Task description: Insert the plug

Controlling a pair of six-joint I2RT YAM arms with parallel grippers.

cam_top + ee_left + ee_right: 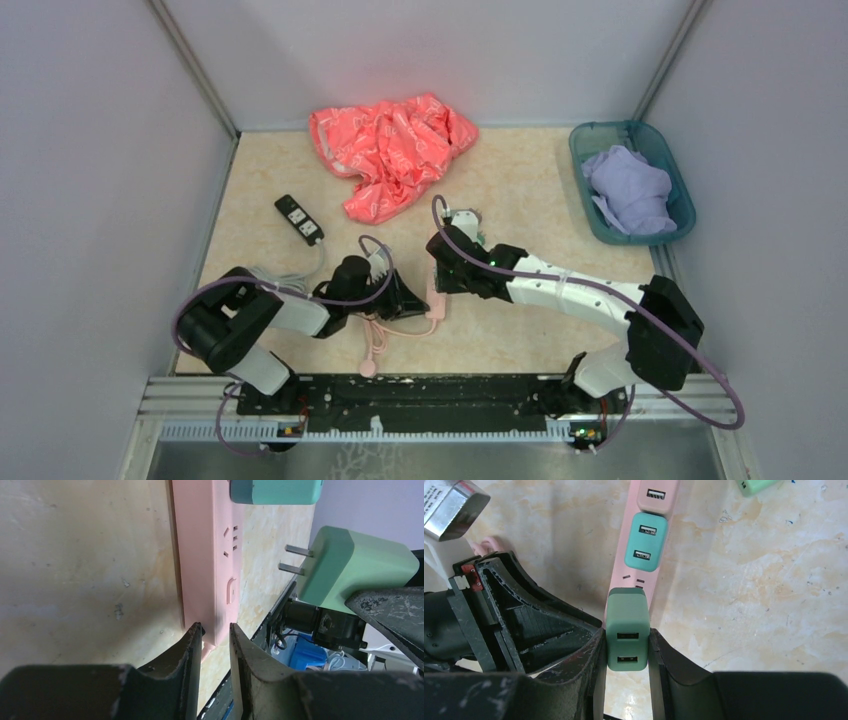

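The right tool [625, 641] is closed narrow on the green plug [626, 625], pinching its sides. In the left wrist view its two prongs [298, 551] are bare and point at the face of the pink strip [205, 555], clear of it. The left tool [216, 630] is clamped narrow on the strip's end, at lower centre of that frame, steadying it. So the grasp and the bracing look done. What is left, by my reading, is the last lining-up of the prongs with the open socket [231, 540] and the push home. A teal charger [645, 542] sits seated in the strip, just beyond that socket. The bench [520, 180] is a pale, mottled, stone-look top with scuffs. On it lie a black strip [299, 219] at centre left, a red cloth [395, 150] at upper centre, and a teal bin [610, 127] at upper right holding a lilac cloth [630, 190]. Plain grey walls [100, 150] close in three sides.
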